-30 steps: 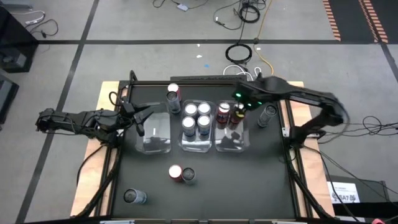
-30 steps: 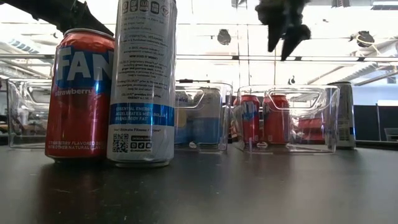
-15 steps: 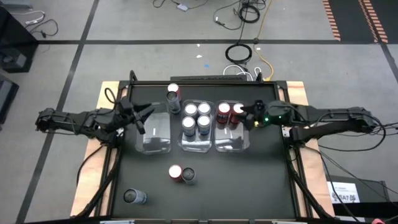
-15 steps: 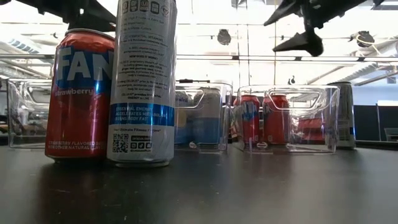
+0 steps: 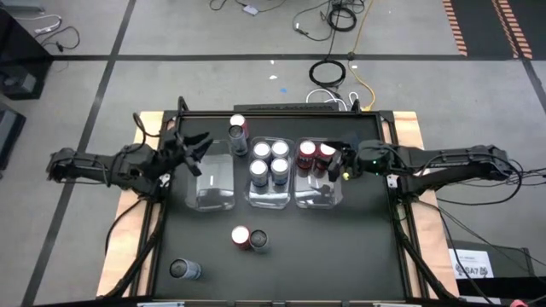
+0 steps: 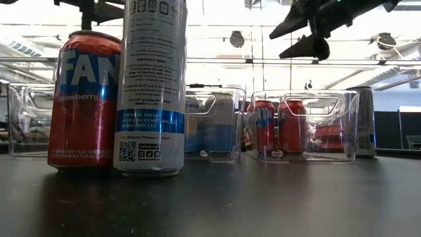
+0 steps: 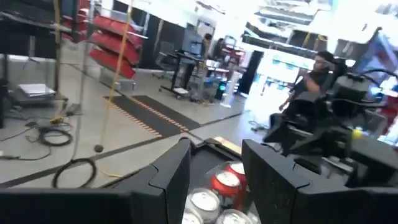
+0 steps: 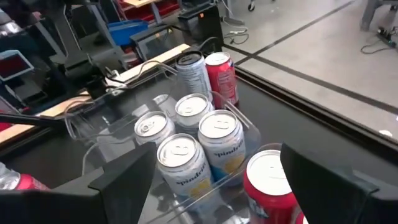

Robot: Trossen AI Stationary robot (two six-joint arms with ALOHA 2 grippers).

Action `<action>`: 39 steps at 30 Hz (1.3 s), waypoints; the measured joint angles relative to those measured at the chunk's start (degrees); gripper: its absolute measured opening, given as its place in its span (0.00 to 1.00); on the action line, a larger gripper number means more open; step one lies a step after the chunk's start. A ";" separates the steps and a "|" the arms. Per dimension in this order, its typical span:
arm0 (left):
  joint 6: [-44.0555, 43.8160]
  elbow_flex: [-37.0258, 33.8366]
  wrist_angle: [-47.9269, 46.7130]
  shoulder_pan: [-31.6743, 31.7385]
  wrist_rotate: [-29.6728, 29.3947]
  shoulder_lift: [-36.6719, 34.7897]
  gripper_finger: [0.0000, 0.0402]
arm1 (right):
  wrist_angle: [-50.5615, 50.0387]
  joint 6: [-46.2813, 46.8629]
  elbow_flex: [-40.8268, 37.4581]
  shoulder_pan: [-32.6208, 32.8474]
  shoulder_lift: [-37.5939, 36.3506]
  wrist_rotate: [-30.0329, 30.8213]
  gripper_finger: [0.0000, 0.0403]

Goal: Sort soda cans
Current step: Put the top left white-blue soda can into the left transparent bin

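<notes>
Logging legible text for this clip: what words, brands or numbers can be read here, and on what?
"FAN" and "Strawberry": red can, low view; its lower line is too small to read.
"spindrift": white cans in the middle bin, right wrist view.
Tall silver can: fine print and a QR code, too small to read.
White sheet on the floor: print too small to read.
</notes>
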 joint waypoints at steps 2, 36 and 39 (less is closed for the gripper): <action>0.74 1.48 -0.10 1.57 -1.84 0.78 0.39 | -0.07 1.42 0.00 0.02 0.16 -0.07 0.83; -21.03 57.30 -71.84 32.63 28.42 45.01 0.39 | -0.17 18.36 0.00 0.12 0.33 -2.10 0.83; -20.58 57.28 -72.26 32.58 28.67 47.84 0.39 | -0.16 19.29 0.00 0.15 0.33 -3.78 0.83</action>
